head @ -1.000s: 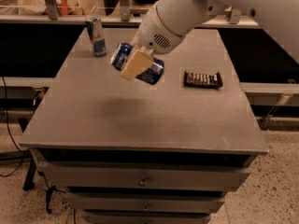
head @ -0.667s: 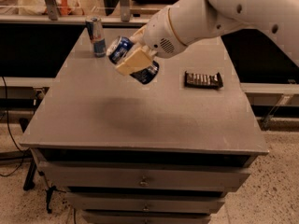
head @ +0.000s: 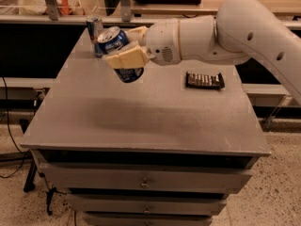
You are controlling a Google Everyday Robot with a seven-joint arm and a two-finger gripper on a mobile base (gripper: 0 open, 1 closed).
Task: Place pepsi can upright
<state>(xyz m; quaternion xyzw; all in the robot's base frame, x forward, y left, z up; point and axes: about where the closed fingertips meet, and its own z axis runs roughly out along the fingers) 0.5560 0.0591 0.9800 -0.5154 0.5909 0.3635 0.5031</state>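
The pepsi can (head: 113, 41), dark blue with white label patches and a silver top, is held tilted in the air above the far left part of the grey table (head: 141, 112). Its top leans to the upper left. My gripper (head: 126, 51) is shut on the can, with cream-coloured fingers (head: 126, 59) clamped across its body. The white arm reaches in from the upper right.
A slimmer, taller blue-and-silver can (head: 93, 29) stands upright at the table's far left corner, just behind the held can. A dark ridged packet (head: 204, 80) lies at the right. Drawers run below the table's front edge. A shelf stands behind.
The arm has swung so that it lies more level, and the can has moved a little left and turned closer to upright, still held above the table.
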